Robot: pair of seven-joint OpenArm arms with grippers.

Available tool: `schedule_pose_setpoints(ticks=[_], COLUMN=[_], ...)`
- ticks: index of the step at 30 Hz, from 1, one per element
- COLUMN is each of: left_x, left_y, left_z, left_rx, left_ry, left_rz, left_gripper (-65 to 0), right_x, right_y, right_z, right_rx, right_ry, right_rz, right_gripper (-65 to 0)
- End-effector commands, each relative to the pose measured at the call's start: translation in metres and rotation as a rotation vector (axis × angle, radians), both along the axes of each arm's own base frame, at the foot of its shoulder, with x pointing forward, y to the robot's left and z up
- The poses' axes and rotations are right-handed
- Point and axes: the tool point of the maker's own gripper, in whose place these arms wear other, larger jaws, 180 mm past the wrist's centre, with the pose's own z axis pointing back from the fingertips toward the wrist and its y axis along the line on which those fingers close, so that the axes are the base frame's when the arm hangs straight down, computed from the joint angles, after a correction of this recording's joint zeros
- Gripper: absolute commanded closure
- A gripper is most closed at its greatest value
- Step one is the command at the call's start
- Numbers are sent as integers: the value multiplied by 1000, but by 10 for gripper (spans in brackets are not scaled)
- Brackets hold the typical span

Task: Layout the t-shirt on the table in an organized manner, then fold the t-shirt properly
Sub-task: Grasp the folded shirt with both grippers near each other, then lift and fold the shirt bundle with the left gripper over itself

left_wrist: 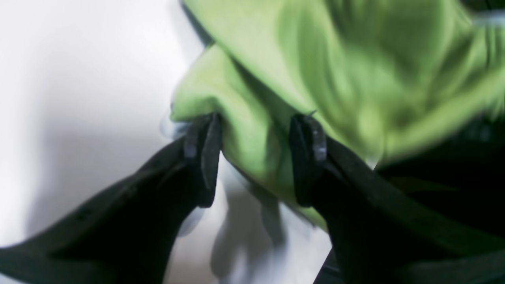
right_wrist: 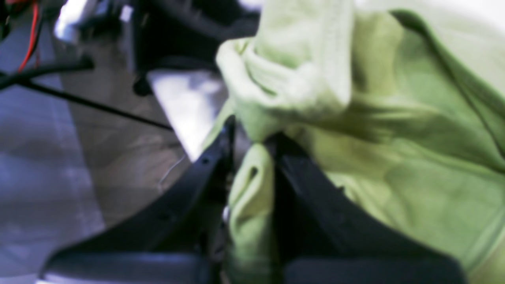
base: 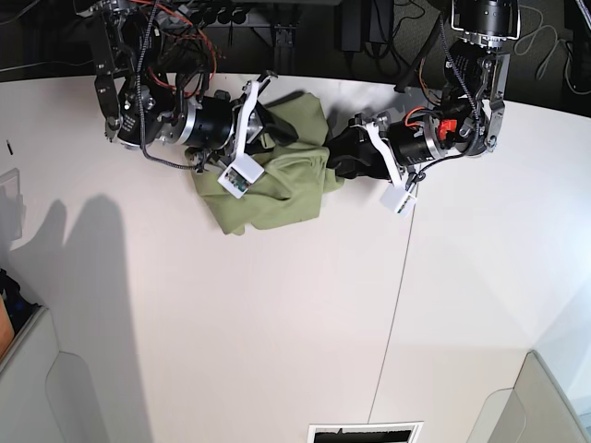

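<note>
Two arms work the crumpled olive-green cloth t-shirt (base: pixel 277 175) at the far edge of the smooth white table (base: pixel 277 323). Right jaws clamp a fold; left jaws stand apart around one. Layout is underway; next, close left and spread.

Dark cable-strewn area (base: pixel 369 28) behind; grey floor (right_wrist: pixel 35 165) below

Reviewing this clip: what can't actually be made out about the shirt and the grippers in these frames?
- Shirt layout: the t-shirt is held bunched above the table; sleeves, collar and tag can't be told apart in the base view.
- Left gripper: jaws stand apart around a fold, but motion blur in the left wrist view hides any contact.
- Right gripper: closed on cloth; which part of the shirt is blurred in the right wrist view and hidden by the arm in the base view.
</note>
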Motion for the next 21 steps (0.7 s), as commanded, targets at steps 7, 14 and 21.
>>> schedule_pose_setpoints(ticks=[7,14,21], left_x=[0,0,7], left_y=[7,7,17], left_z=[-5,-5,2], left_rx=[55,54,44], left_ry=[7,7,0], left_rz=[-12,-12,12], left_gripper=[-315,-316,-316], right_x=[-2,-1,1], right_y=[0,11,16], right_z=[1,21,47], right_rx=[-9,72,99], right_ry=[-37,-63,-137], right_rz=[-2,4,24], right_gripper=[-181,-340,-340])
